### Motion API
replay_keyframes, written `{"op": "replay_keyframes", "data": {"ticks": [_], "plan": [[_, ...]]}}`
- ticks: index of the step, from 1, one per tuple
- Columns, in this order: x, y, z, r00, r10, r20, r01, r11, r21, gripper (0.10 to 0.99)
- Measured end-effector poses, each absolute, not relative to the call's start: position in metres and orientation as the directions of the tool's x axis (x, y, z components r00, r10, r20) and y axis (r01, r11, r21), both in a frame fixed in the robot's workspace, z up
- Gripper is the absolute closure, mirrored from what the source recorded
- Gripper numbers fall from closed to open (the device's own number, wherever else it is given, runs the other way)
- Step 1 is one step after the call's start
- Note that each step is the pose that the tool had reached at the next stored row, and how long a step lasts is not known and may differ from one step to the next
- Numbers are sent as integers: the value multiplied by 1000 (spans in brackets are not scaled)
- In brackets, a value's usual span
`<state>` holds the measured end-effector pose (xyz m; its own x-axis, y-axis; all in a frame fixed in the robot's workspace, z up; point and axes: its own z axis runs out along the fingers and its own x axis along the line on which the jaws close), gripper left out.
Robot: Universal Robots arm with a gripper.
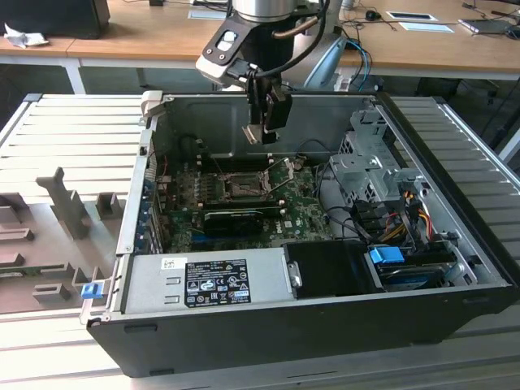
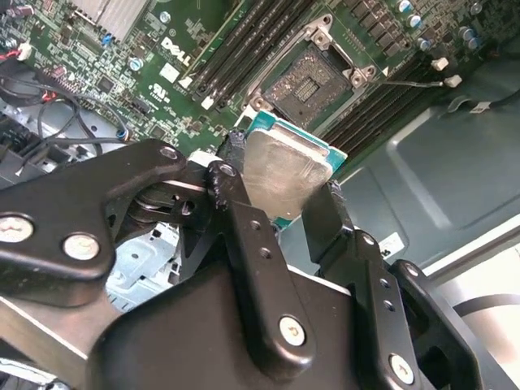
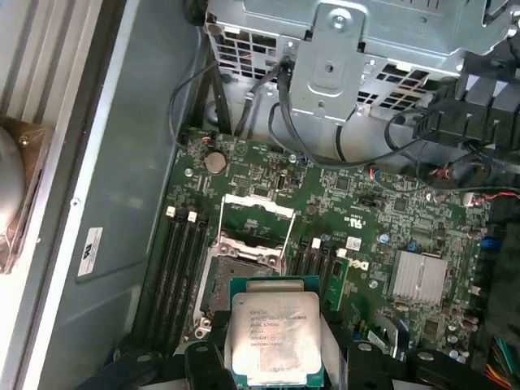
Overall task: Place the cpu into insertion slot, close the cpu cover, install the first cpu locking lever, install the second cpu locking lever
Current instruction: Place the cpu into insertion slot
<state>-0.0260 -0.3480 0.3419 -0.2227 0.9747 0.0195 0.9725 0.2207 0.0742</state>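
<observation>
One chip (image 2: 280,175), clamped at a tilt in the jaws, hangs at twelve o'clock of the bare socket (image 1: 242,188) in the exterior view.

The surface (image 1: 73,130) is made of grey ribbed metal slats, and it looks brighter toward the exterior view's left. On its left part stand grey holders (image 1: 67,207) and a small blue clip (image 1: 89,288). Behind it runs a long wooden desk (image 1: 146,36) carrying a dark box (image 1: 61,16), crumpled paper (image 1: 20,36) and white sheets (image 1: 426,26).
</observation>
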Motion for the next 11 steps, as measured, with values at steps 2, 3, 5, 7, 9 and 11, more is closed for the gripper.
{"op": "replay_keyframes", "data": {"ticks": [2, 3, 5, 7, 9, 11], "plan": [[-26, -348, 340, -222, 975, 20, 973, 220, 74, 561], [-26, -348, 338, -219, 976, 19, 974, 217, 70, 561], [-26, -347, 333, -165, 986, 19, 984, 164, 66, 561], [-26, -347, 328, -97, 995, 19, 993, 95, 66, 561], [-26, -347, 326, -71, 997, 19, 995, 70, 66, 561], [-26, -347, 324, -56, 998, 19, 996, 55, 66, 561]]}}
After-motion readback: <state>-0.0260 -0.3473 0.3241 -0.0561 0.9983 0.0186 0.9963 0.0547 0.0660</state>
